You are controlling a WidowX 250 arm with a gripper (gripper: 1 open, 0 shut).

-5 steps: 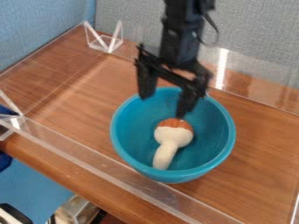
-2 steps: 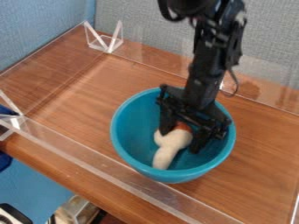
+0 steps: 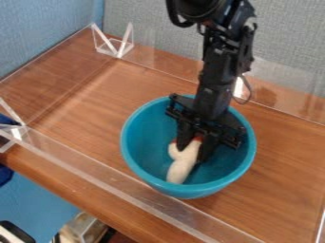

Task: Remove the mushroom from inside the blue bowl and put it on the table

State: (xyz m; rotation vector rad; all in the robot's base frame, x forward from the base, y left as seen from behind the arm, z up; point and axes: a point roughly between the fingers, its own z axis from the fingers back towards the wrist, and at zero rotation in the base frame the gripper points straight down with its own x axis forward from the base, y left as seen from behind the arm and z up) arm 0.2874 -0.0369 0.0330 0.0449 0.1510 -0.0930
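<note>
The blue bowl [image 3: 135, 150] sits on the table [image 3: 83, 90], right of centre and near the front wall. Inside it lies the mushroom [image 3: 181, 168], its cream stem pointing toward the front. My gripper [image 3: 203, 142] reaches straight down into the bowl and is shut on the mushroom's cap end. The black fingers [image 3: 178, 121] hide most of the orange-brown cap. The stem still rests on the bowl's bottom.
Low clear acrylic walls [image 3: 102, 176] edge the table at the front and the back. A clear folded stand [image 3: 112, 40] sits at the back left corner. Bare wood lies to the left of the bowl and behind it.
My gripper has come down from above the bowl's rim into the bowl. Its jaws, wide open before, have closed around the mushroom's cap.
</note>
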